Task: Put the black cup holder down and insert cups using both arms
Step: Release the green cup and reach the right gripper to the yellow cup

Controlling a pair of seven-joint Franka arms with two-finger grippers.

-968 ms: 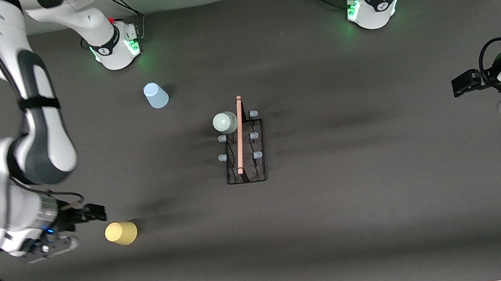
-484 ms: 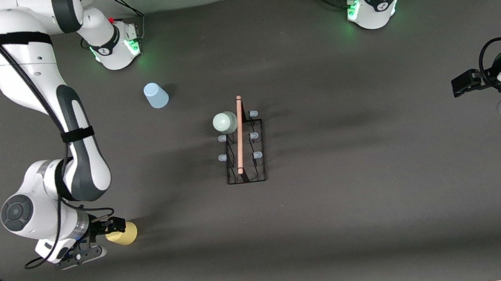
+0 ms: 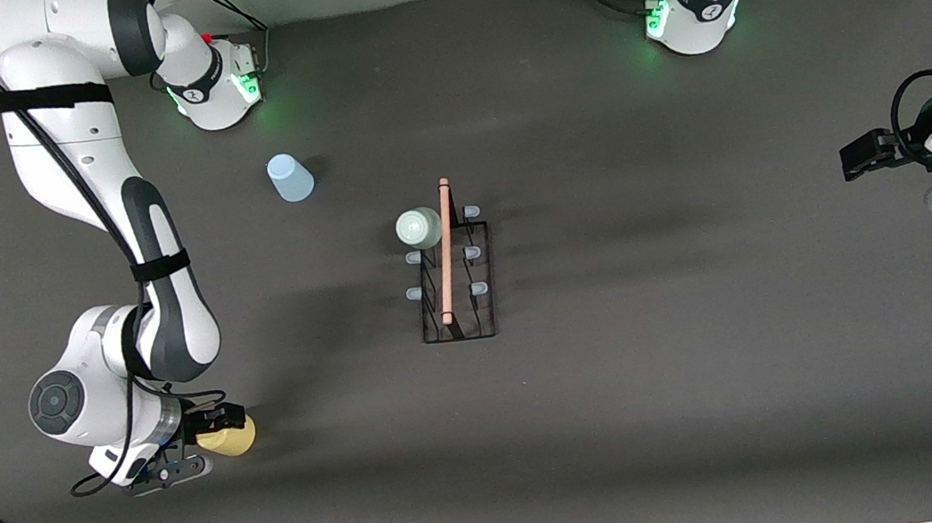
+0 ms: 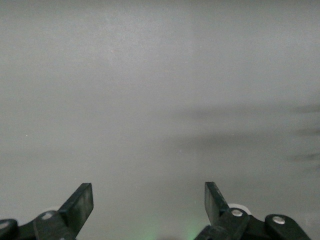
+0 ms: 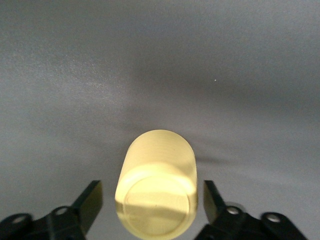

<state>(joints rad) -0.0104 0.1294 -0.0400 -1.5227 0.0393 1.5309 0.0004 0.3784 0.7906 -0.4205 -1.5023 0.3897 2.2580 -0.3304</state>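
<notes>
While the right gripper (image 3: 215,438) sits spread around the yellow cup (image 5: 156,187) standing on the table (image 3: 679,377), the mint cup (image 3: 418,228) hangs on the rack (image 3: 454,294); the left gripper (image 3: 853,158) waits, fingers apart.

Even, soft overhead light on a dark matte surface (image 3: 715,373). Objects cast faint, diffuse shadows toward the left arm's end. Green glow rings both arm bases. Front view sharp; the left wrist view looks pale, hazy and low-contrast.
</notes>
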